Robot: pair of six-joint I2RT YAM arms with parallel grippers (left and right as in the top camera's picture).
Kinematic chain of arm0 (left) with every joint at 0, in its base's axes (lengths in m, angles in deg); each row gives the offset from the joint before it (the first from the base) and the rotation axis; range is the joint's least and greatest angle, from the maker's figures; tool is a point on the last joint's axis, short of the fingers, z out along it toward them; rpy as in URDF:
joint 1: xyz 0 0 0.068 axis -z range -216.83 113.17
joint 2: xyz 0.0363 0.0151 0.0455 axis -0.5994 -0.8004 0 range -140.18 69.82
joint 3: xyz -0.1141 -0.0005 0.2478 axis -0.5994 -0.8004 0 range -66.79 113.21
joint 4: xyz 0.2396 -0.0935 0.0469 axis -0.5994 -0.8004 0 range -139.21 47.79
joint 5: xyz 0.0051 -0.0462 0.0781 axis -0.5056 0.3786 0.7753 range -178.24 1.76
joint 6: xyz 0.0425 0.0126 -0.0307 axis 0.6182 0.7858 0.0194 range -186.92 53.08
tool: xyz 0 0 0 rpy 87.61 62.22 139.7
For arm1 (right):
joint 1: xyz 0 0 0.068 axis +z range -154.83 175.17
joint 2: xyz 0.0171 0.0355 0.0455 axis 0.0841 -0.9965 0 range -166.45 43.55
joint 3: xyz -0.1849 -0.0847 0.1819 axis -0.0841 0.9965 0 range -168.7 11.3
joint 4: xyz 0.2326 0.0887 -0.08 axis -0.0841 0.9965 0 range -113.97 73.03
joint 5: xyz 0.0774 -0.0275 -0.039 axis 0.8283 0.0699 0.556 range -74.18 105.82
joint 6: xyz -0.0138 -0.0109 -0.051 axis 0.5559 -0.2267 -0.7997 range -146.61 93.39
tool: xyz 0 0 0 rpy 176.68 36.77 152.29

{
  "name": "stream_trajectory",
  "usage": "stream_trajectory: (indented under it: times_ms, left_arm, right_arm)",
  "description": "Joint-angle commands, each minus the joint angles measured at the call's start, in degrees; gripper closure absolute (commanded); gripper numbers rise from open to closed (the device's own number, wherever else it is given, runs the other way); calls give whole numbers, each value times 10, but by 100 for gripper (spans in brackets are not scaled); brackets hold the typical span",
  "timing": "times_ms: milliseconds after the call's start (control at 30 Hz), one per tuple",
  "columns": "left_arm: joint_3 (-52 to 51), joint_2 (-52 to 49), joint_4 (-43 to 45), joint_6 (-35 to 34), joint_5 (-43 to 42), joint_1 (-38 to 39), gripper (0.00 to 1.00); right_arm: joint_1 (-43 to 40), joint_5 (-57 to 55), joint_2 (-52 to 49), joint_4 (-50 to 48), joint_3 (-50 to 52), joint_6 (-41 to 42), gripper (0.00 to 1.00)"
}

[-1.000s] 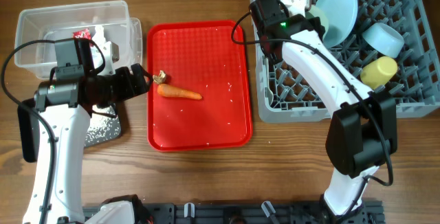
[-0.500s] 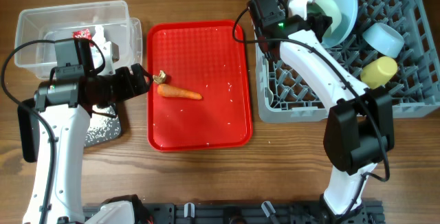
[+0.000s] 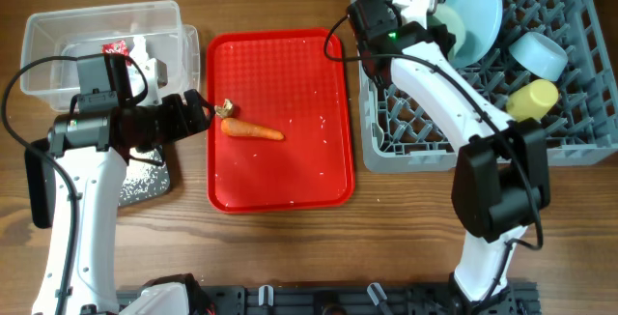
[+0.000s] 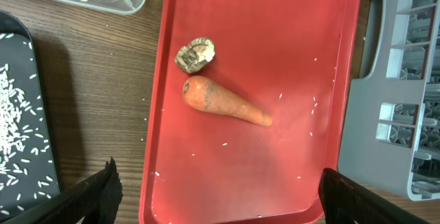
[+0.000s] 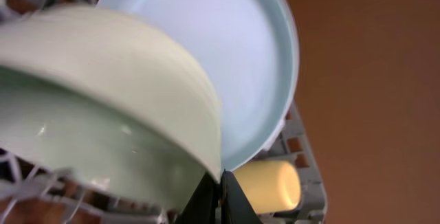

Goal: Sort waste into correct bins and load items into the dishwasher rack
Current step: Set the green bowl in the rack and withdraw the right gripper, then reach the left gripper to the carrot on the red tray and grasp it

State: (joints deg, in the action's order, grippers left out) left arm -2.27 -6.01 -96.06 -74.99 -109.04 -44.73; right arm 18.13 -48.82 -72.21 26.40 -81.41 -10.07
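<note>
Nearest on the left of the desk [image 3: 406,243], the black tray [image 3: 145,187] holds loose white rice [image 4: 15,124]. Just beyond, the left pincer [image 4: 220,179] hangs wide open and empty at the left rim of the red tray [image 3: 290,185]. On that tray the carrot [image 4: 225,102] lies with its long axis left to right, thick end left, tip pointing right and slightly near. The brownish lump [image 4: 195,53] sits just beside its thick end. Nothing stands between pincer and carrot. Farther right, in the grey rack [image 3: 406,146], the right pincer [image 5: 220,191] pinches the pale green bowl [image 5: 103,107] by its rim, against the upright pale blue plate [image 5: 234,59].
</note>
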Motion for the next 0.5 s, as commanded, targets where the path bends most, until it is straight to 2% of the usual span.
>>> stream_trajectory:
  times_ms: [0,200,233,333,367,467]
  left_arm:
    - [4,5,-1,-3,3,-3,7]
    - [4,5,0,-3,3,-3,6]
    - [4,5,0,-3,3,-3,6]
    - [4,5,0,-3,3,-3,4]
    - [4,5,0,-3,3,-3,4]
    - [4,5,0,-3,3,-3,2]
  right_arm:
    - [4,46,-12,23,6,30,96]
    - [24,175,-8,69,5,32,95]
    - [29,207,-2,72,5,32,93]
    - [37,268,26,72,5,31,73]
    - [39,282,39,71,3,31,71]
    - [42,330,79,57,-11,9,47]
